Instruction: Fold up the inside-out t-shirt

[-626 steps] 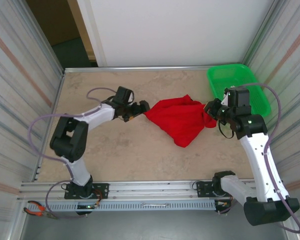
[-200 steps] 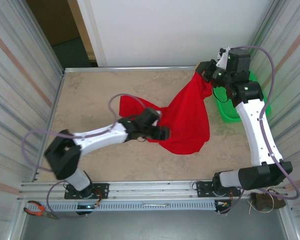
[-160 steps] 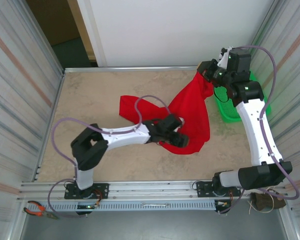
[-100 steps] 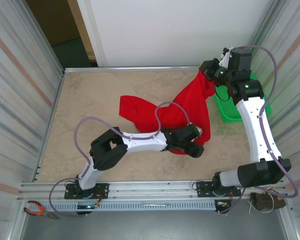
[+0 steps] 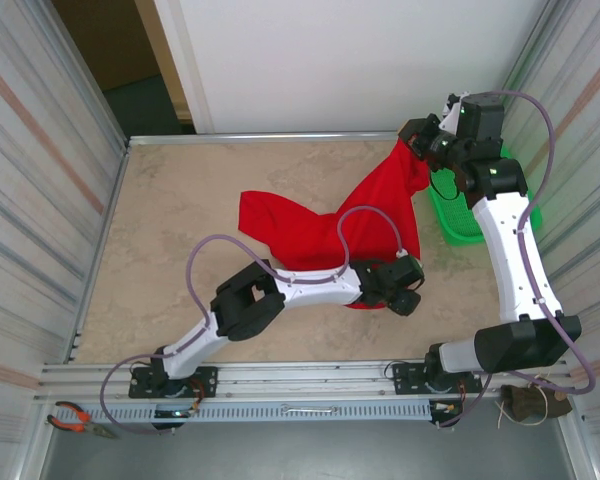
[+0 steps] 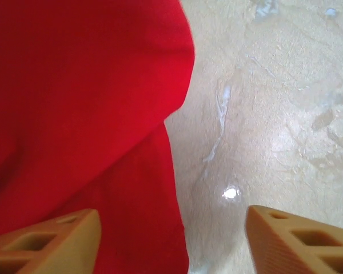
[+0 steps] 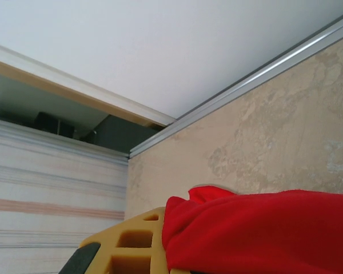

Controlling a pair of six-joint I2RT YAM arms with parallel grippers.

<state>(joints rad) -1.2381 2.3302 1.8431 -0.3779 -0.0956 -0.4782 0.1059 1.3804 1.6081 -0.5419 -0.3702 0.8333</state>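
The inside-out t-shirt (image 5: 372, 215) is plain bright red cloth. It hangs from my right gripper (image 5: 417, 140), raised at the far right, and trails down-left onto the table. That gripper is shut on the t-shirt's top corner; red cloth (image 7: 263, 228) bunches against its tan finger (image 7: 131, 242). My left arm reaches across to the t-shirt's lower right edge. My left gripper (image 5: 406, 291) is open there, just above the table. In the left wrist view the cloth (image 6: 74, 114) has its edge between the tan fingertips (image 6: 74, 237), untouched by either; the left gripper (image 6: 170, 220) straddles that edge.
A green mesh basket (image 5: 458, 218) stands at the right curtain, partly behind my right arm. Striped curtains close in the left and right sides. Bare beige table (image 5: 180, 190) lies left of the cloth. Pliers (image 5: 75, 418) rest below the front rail.
My left arm has swept right along the t-shirt's lower edge to its right corner, and its jaws have narrowed slightly. My right gripper keeps the cloth held high, after lifting it earlier.
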